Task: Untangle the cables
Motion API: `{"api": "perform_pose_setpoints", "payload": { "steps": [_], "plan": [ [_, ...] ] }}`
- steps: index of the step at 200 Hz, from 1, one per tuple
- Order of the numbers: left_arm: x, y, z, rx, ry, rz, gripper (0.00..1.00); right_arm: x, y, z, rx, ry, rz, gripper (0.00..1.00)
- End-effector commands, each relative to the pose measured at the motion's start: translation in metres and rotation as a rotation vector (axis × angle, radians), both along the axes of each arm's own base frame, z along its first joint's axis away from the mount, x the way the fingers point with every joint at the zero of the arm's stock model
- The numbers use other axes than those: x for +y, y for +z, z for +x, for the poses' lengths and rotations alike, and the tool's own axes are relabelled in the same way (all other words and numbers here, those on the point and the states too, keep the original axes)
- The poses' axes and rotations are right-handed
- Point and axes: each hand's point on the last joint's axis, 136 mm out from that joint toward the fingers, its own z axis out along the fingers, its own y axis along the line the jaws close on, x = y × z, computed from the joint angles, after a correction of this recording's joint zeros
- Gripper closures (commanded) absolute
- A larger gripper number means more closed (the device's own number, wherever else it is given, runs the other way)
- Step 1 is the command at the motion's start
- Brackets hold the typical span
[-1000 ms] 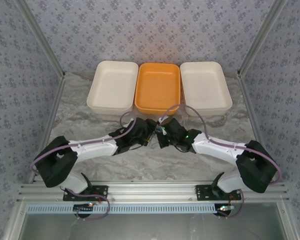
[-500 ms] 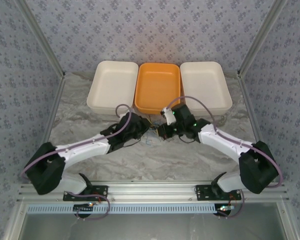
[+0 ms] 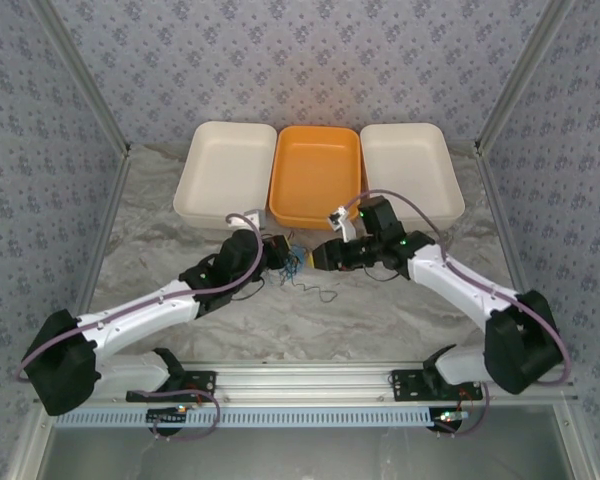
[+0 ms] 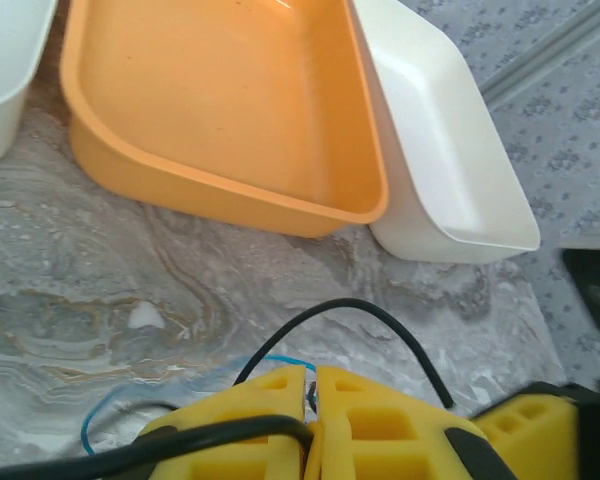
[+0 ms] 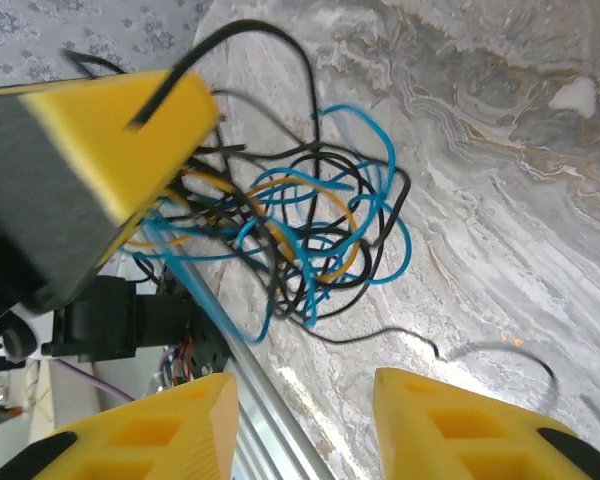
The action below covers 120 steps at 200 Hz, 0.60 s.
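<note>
- Currently the cables (image 3: 298,264) hang in one knotted bundle from the left gripper, above the marbled grey table (image 3: 380,310), just off the near rim of the orange tray (image 3: 315,175).
- The bundle has no single long axis. Blue, dark grey and tan loops overlap in all directions, and one thin dark strand trails away from the orange tray toward the arm bases.
- The wires are thin, round, smooth-jacketed and limp.
- Left gripper (image 4: 313,385): its blocky yellow fingers are pressed together and clamped on a black cable that arcs up toward the orange tray.
- Right gripper (image 5: 302,385): its yellow fingers stand apart with nothing between them, and it sits near the orange tray's near right corner.
- The orange tray is smooth moulded plastic, rectangular with rounded corners.
</note>
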Motion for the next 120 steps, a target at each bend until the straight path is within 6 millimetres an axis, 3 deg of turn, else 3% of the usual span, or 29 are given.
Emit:
{"api": "perform_pose_setpoints", "payload": {
  "steps": [1, 33, 94, 120],
  "plan": [
    [0.007, 0.003, 0.006, -0.014, 0.050, -0.026, 1.00, -0.002, 0.008, -0.003, -0.064, -0.086, -0.019, 0.57],
    [0.000, 0.006, 0.007, -0.003, 0.031, -0.046, 1.00, 0.004, -0.011, -0.008, -0.171, -0.137, -0.135, 0.56],
    [0.002, 0.003, 0.003, 0.013, 0.027, -0.052, 1.00, 0.044, -0.011, 0.017, -0.204, -0.178, -0.122, 0.56],
    [0.002, 0.002, 0.000, 0.020, 0.016, -0.057, 1.00, 0.056, -0.025, 0.025, -0.179, -0.191, -0.156, 0.61]
  ]
}}
